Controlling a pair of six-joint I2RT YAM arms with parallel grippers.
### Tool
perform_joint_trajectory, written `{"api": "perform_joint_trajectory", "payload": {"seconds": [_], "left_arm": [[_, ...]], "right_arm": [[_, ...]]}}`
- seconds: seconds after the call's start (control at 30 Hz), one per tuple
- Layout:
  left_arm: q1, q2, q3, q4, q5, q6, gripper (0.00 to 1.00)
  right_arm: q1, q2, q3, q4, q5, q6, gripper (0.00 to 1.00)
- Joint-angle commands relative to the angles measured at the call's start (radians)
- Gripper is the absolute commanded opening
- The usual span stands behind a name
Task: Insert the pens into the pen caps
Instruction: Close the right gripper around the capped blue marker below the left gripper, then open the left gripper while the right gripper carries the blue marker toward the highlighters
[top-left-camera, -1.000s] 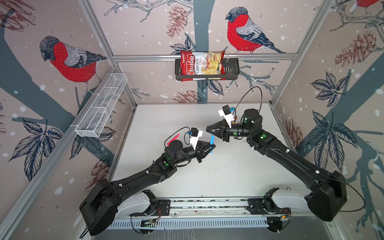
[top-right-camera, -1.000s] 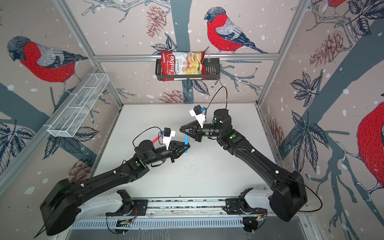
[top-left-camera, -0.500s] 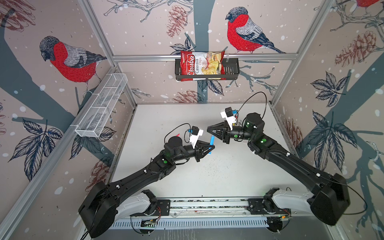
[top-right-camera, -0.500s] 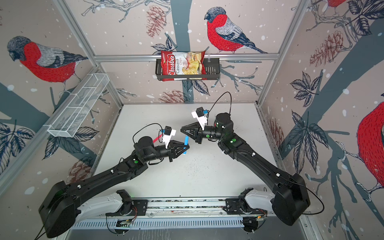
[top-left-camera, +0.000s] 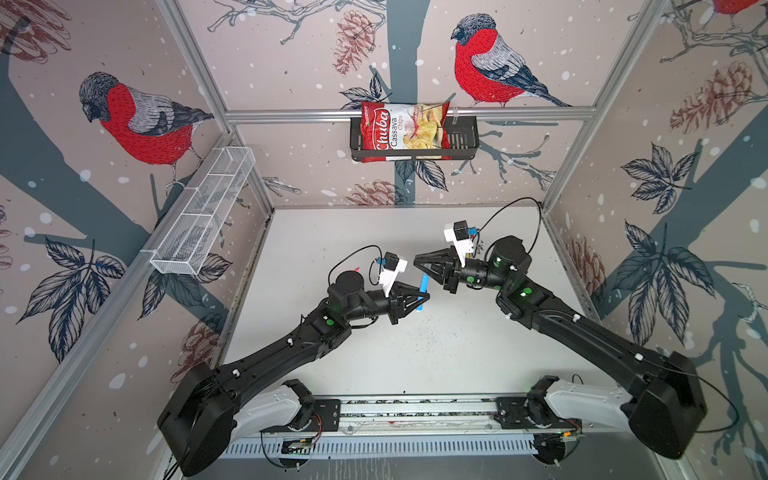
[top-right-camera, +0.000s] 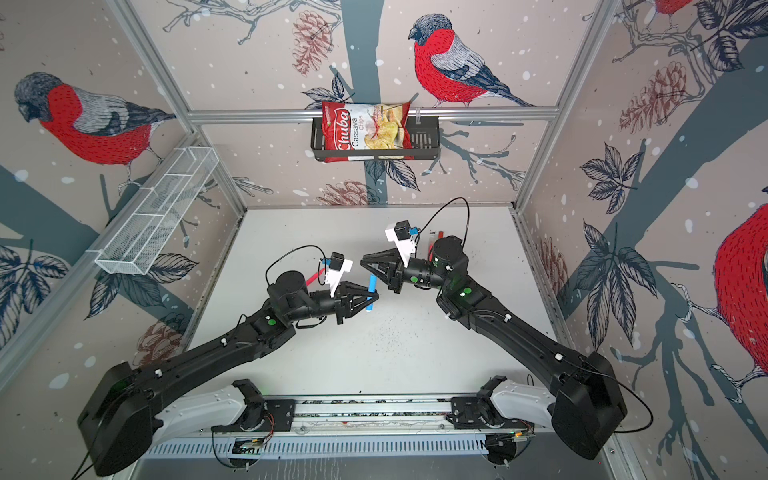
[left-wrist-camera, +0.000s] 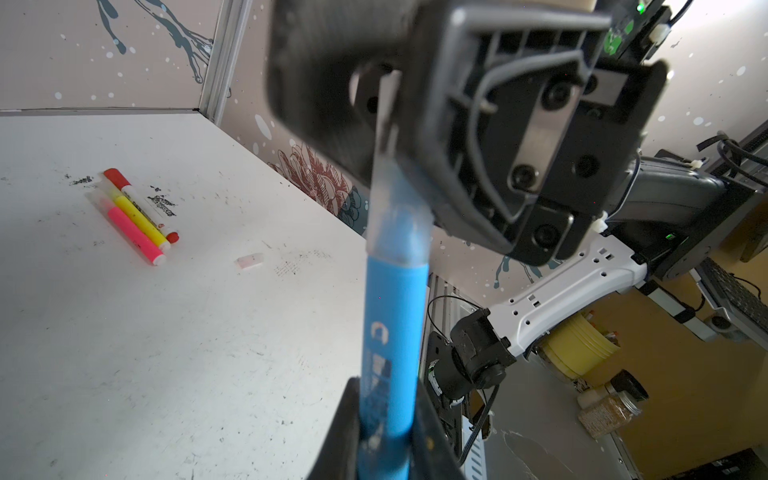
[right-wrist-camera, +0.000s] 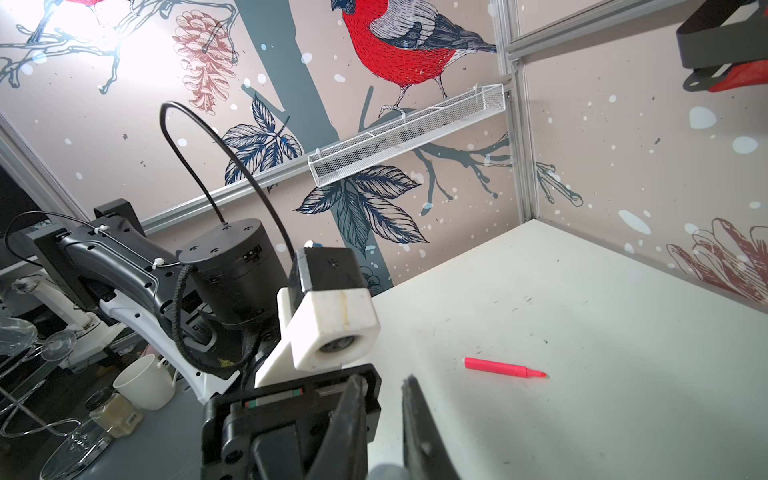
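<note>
A blue pen (top-left-camera: 423, 289) (top-right-camera: 371, 286) (left-wrist-camera: 395, 332) stands nearly upright above the table's middle, with my left gripper (top-left-camera: 424, 298) (top-right-camera: 374, 298) (left-wrist-camera: 386, 399) shut on its lower barrel. A translucent pen cap (left-wrist-camera: 392, 208) sits over the pen's upper end. My right gripper (top-left-camera: 419, 264) (top-right-camera: 363, 259) (right-wrist-camera: 384, 380) is shut on that cap, which shows as a grey blur deep between its jaws. A pink pen (left-wrist-camera: 133, 232), a yellow pen (left-wrist-camera: 135, 216) and a white-barrelled pen with a red end (left-wrist-camera: 141, 203) lie side by side on the table. Another pink-red pen (right-wrist-camera: 503, 368) lies alone, uncapped.
A loose whitish cap (left-wrist-camera: 249, 260) lies on the table near the three pens. A white mesh tray (top-left-camera: 203, 216) hangs on the left wall. A black basket (top-left-camera: 465, 141) with a chips bag (top-left-camera: 399, 131) hangs on the back wall. The arms' base rail (top-left-camera: 415, 409) runs along the front.
Both wrists have shifted only slightly. The right gripper with the cap has come down a little towards the pen's tip. Both grips are the same.
</note>
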Motion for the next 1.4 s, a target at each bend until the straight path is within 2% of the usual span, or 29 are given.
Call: {"api": "perform_joint_trajectory", "payload": {"seconds": [0.0, 0.1, 0.3, 0.33, 0.37, 0.4, 0.43, 0.5, 0.6, 0.87, 1.13, 1.17, 1.23, 1.3, 1.37], "left_arm": [[0.030, -0.023, 0.015, 0.379, -0.107, -0.083, 0.00], [0.044, -0.034, 0.007, 0.389, -0.100, -0.096, 0.00], [0.048, -0.039, -0.008, 0.311, -0.130, -0.046, 0.00], [0.046, -0.036, -0.016, 0.293, -0.141, -0.036, 0.00], [0.045, -0.033, -0.026, 0.280, -0.152, -0.031, 0.00], [0.046, -0.031, -0.041, 0.276, -0.162, -0.027, 0.00], [0.046, -0.030, -0.057, 0.274, -0.171, -0.026, 0.00], [0.047, -0.034, -0.082, 0.265, -0.186, -0.024, 0.00], [0.042, -0.041, -0.105, 0.247, -0.201, -0.013, 0.00], [0.030, -0.056, -0.118, 0.217, -0.241, 0.017, 0.00], [-0.010, -0.042, -0.100, 0.185, -0.281, 0.056, 0.00], [-0.013, -0.041, -0.101, 0.185, -0.283, 0.057, 0.00], [-0.015, -0.040, -0.100, 0.183, -0.284, 0.060, 0.00], [-0.016, -0.041, -0.099, 0.172, -0.290, 0.065, 0.00], [-0.018, -0.044, -0.102, 0.158, -0.311, 0.070, 0.04]], "right_arm": [[0.024, 0.014, -0.027, -0.227, -0.121, -0.037, 0.00], [0.029, 0.016, -0.031, -0.231, -0.119, -0.037, 0.00], [0.028, 0.002, 0.025, -0.266, -0.082, -0.053, 0.00], [0.025, -0.002, 0.049, -0.281, -0.070, -0.058, 0.10], [0.019, -0.006, 0.067, -0.293, -0.063, -0.061, 0.26], [0.010, -0.014, 0.086, -0.300, -0.061, -0.065, 0.47], [-0.002, -0.025, 0.100, -0.303, -0.061, -0.064, 0.59], [-0.021, -0.049, 0.112, -0.291, -0.056, -0.053, 0.64], [-0.034, -0.072, 0.105, -0.257, -0.034, -0.035, 0.65], [-0.028, -0.014, 0.118, -0.269, -0.040, -0.037, 0.62], [0.020, 0.095, 0.147, -0.256, -0.052, -0.027, 0.55], [0.023, 0.103, 0.151, -0.258, -0.046, -0.029, 0.50], [0.027, 0.119, 0.155, -0.260, -0.037, -0.029, 0.25], [0.027, 0.125, 0.162, -0.269, -0.024, -0.031, 0.05], [0.026, 0.127, 0.172, -0.288, -0.002, -0.040, 0.01]]}}
